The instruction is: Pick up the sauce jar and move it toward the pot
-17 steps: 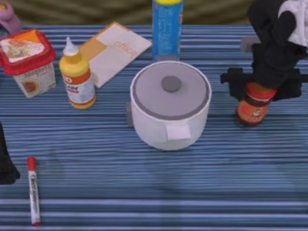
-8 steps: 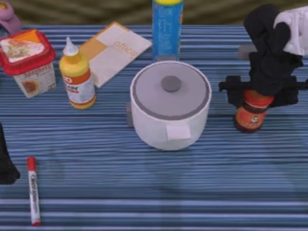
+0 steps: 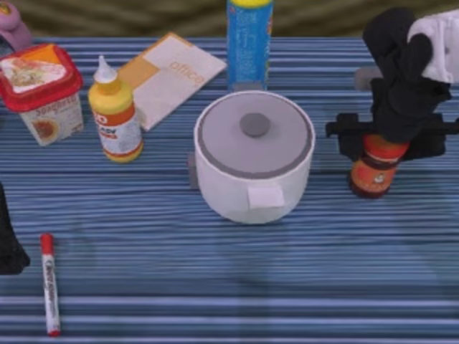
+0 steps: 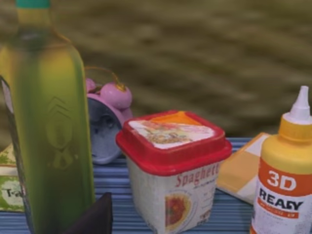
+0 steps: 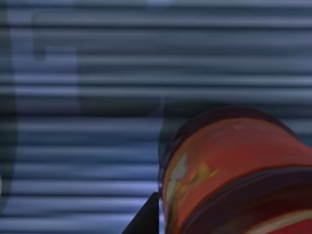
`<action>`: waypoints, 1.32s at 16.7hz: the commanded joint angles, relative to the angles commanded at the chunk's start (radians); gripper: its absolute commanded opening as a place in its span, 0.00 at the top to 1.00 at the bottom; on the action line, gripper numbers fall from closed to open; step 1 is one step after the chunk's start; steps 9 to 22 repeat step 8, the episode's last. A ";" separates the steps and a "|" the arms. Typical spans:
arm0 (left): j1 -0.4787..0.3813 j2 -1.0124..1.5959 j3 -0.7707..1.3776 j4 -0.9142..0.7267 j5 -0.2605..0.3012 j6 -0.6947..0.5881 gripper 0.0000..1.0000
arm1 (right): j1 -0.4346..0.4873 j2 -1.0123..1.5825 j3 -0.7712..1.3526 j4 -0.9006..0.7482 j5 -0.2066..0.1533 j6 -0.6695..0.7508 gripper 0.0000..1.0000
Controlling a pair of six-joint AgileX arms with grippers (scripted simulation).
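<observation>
Right gripper [image 3: 391, 136] is positioned at the right side of the surface [image 3: 215, 272], directly over the sauce jar [image 3: 374, 168]; its fingers are clamped on the jar's upper part, hiding the lid in the top view; the jar hangs upright below them, its orange label facing the camera; whether its base touches the surface cannot be told. In the right wrist view the jar [image 5: 234, 170] fills the near corner, with striped surface behind it.

The pot [image 3: 254, 156] stands at the centre of the surface, lid and knob in place, a square handle facing the near edge; it lies to the left of the jar, near but apart, with a strip of bare striped surface between them; nothing stands in that gap.

Behind the pot, just beside its far rim, stands a tall blue can [image 3: 249, 39]; a white and orange booklet [image 3: 168, 75] lies flat at the rear left of the pot; a yellow squeeze bottle [image 3: 115, 115] stands upright further left; a red-lidded tub [image 3: 39, 89] stands beside it near the left edge; a red marker [image 3: 49, 283] lies at the near left.

Left gripper [image 3: 8, 244] is parked at the left edge; finger state cannot be told; its wrist view shows a green bottle [image 4: 51, 131], a pink alarm clock [image 4: 105, 122], the tub and the squeeze bottle.
</observation>
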 joint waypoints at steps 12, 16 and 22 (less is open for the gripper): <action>0.000 0.000 0.000 0.000 0.000 0.000 0.00 | 0.000 0.000 0.000 0.000 0.000 0.000 0.00; 0.000 0.000 0.000 0.000 0.000 0.000 0.00 | 0.000 0.000 0.000 0.000 0.000 0.000 0.00; 0.000 0.000 0.000 0.000 0.000 0.000 0.00 | 0.000 0.000 0.000 0.000 0.000 0.000 0.00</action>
